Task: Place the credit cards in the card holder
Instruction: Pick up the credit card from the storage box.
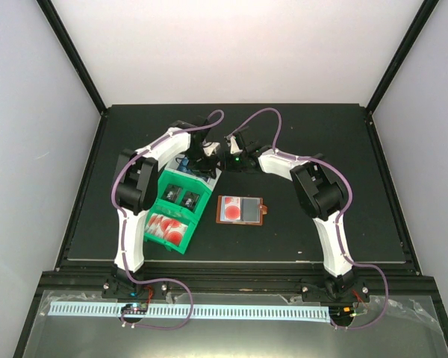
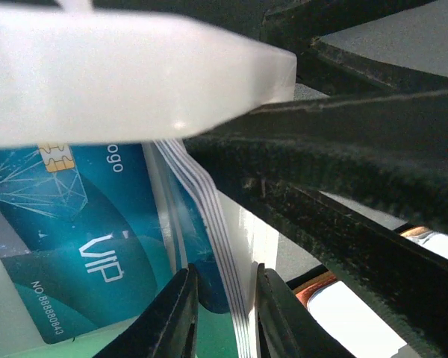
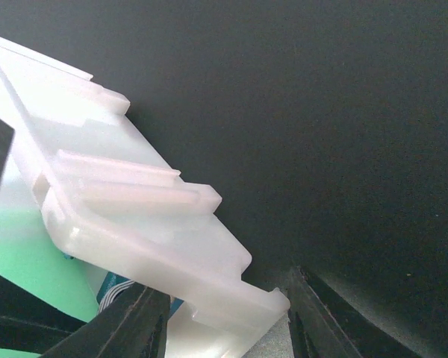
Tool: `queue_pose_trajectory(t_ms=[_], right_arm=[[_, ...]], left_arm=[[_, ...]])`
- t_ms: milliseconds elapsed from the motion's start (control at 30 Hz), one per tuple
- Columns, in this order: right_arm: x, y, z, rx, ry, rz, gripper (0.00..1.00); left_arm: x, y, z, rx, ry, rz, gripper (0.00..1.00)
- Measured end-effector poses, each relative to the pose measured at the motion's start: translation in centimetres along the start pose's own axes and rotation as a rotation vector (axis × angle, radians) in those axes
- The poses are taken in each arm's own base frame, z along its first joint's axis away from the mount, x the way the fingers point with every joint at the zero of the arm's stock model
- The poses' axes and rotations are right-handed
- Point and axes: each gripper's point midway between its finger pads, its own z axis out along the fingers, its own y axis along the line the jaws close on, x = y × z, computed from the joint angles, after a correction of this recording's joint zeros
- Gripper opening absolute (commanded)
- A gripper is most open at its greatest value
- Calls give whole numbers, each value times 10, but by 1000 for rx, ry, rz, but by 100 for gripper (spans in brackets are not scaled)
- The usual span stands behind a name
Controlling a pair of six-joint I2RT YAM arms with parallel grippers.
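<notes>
Pale, plain walls (image 1: 239, 45) are enclosing the black table (image 1: 321, 134) on the left, back and right. Black frame posts (image 1: 73, 56) are running along the corners. A white slotted strip (image 1: 246, 312) is lying across the near edge. Even light is falling throughout.

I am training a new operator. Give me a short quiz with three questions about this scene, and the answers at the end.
1. True or false: the card holder lies open on the table.
2. Which cards fill the nearest compartment of the tray? A. blue B. black C. red-and-white
3. Fill in: in the left wrist view, the left claw straddles a stack of ____ cards.
Key: 1 true; 2 C, the red-and-white cards; 3 blue cards.
</notes>
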Motion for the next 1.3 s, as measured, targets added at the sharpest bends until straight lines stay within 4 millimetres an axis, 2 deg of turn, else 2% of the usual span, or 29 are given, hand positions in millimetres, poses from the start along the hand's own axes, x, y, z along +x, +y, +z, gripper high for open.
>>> queue_pose_trajectory(t_ms=[367,600,1300], right_arm=[[-1,-1,0,4,-5,3,44],[-1,-1,0,5,-6,4,44],[-1,-1,0,6,-6,4,44]], left_arm=[[0,-2,-5,3,-6,2,21],[1,-4,-10,9,-10,9,28],[3,-8,-16,20,-10,12,22]])
